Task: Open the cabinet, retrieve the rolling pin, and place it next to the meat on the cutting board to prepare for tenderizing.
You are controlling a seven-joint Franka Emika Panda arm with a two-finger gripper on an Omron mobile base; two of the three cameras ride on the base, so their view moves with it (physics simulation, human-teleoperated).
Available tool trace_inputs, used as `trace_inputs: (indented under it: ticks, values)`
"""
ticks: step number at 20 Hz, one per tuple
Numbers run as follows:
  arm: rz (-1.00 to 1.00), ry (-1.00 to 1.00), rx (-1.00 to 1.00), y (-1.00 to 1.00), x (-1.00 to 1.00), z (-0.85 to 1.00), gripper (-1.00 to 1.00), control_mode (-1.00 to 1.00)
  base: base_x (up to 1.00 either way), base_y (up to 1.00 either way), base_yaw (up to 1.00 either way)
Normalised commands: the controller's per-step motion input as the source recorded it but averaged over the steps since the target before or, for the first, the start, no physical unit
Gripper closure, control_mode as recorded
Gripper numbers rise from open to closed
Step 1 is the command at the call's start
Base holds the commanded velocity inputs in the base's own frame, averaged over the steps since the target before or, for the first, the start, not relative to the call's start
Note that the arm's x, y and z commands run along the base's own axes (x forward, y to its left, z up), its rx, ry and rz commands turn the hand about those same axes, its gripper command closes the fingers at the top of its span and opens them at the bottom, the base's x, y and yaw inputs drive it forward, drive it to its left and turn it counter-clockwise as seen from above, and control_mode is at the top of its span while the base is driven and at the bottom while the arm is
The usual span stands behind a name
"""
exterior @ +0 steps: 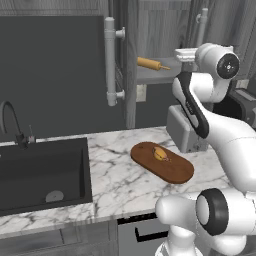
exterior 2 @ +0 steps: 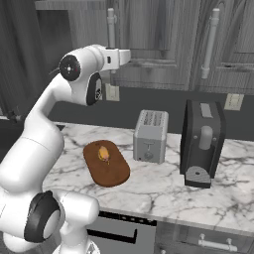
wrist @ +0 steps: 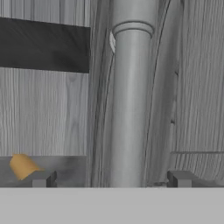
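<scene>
- Left base view: the cabinet (exterior: 150, 35) has one door swung out, its edge and pale bar handle (exterior: 110, 61) turned toward the camera, to the left of the hand.
- On the shelf inside lies the rolling pin (exterior: 151, 64), just left of the hand and about level with it. Its long axis runs roughly level, with the thin end handle pointing toward the hand.
- The hand itself sits behind the arm's wrist here, with a pale block of it at the cabinet opening, so its fingers are hidden.
- Well below the hand, on the marble tabletop (exterior: 120, 175), lies the cutting board (exterior: 162, 162), its long axis slanting from far left to near right, with the meat (exterior: 159, 153) on its far part.
- Right base view: the hand (exterior 2: 119, 56) reaches toward the cabinet front just beside a vertical bar handle (exterior 2: 111, 30). The board (exterior 2: 105, 162) and the meat (exterior 2: 103, 153) lie below it. This view adds a silver toaster (exterior 2: 150, 136) and a dark appliance (exterior 2: 202, 143) to the right.
- Hand view: the two fingertips (wrist: 43, 178) stand wide apart, the hand open and holding nothing. The bar handle (wrist: 129, 105) rises between them, close up. An orange end of the rolling pin (wrist: 22, 166) shows just above the left fingertip.
</scene>
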Motion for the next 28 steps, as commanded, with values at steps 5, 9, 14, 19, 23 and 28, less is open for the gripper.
trace_inputs:
  ticks: [5, 9, 14, 19, 23, 28]
  values:
    - [0.03, -0.01, 0.00, 0.00, 0.19, 0.00, 1.00, -1.00, 0.00, 0.00, 0.00]
    - [0.02, 0.00, 0.00, 0.00, 0.06, 0.00, 1.00, -1.00, 0.00, 0.00, 0.00]
    - [0.01, 0.00, 0.00, 0.01, 0.02, 0.00, 1.00, -1.00, 0.00, 0.00, 0.00]
    - [0.02, 0.00, 0.00, 0.00, 0.06, -0.02, 1.00, -1.00, 0.00, 0.00, 0.00]
    - [0.03, 0.01, 0.00, 0.00, 0.13, -0.01, 1.00, -1.00, 0.00, 0.00, 0.00]
    - [0.02, 0.01, 0.00, 0.01, 0.09, 0.00, 1.00, -1.00, 0.00, 0.00, 0.00]
